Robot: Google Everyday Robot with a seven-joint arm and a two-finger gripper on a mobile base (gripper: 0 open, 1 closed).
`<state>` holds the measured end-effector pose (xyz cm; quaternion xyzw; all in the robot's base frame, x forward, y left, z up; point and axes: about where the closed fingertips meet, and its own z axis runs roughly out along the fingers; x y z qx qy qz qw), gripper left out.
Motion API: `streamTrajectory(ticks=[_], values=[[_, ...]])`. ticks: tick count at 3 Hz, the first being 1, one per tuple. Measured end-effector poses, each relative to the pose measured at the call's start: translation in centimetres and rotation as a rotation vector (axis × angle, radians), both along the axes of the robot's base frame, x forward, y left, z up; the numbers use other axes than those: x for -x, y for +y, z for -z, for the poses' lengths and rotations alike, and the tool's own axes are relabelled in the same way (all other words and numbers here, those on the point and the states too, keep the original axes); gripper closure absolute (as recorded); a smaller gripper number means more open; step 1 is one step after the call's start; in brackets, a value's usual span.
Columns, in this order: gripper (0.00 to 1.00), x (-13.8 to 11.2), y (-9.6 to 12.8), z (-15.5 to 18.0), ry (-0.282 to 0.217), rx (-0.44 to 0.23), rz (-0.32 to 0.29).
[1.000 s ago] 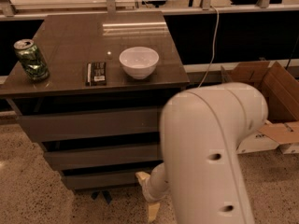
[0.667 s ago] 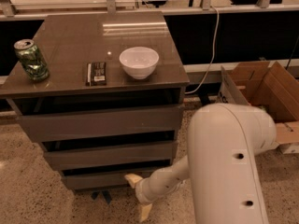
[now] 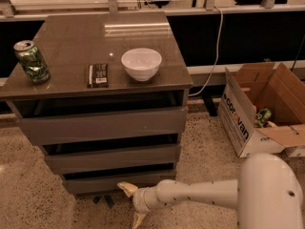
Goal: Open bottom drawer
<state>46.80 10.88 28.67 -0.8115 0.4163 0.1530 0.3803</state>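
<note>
The bottom drawer [image 3: 114,181] is the lowest and narrowest of three grey-brown fronts in the cabinet, with a dark gap above it. It sits nearly flush, closed. My gripper [image 3: 131,204] reaches in low from the right on a white arm [image 3: 200,197]. Its two pale fingers are spread apart, one fingertip [image 3: 125,188] against the drawer's lower front edge, the other [image 3: 138,219] near the floor. It holds nothing.
On the cabinet top [image 3: 71,46] stand a green can [image 3: 31,61], a dark snack bar [image 3: 98,75] and a white bowl [image 3: 141,63]. An open cardboard box [image 3: 259,113] sits on the floor at the right. A cable [image 3: 217,51] hangs behind.
The arm has swung down and right, uncovering the cabinet's drawers. The gripper has moved left toward the bottom drawer's front, low near the floor.
</note>
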Motion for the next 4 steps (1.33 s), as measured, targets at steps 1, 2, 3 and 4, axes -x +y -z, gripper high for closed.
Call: streamTrajectory(ticks=[1,2,3,4], values=[[0.00,0.4,-1.4,1.7,0.015,-0.085,0.063],[0.00,0.2,-1.4,1.8,0.029,-0.081,0.080],[0.00,-0.5,-2.2,2.6,0.045,-0.015,0.155],[0.00,-1.8,-5.2,4.2,0.067,0.065,0.296]])
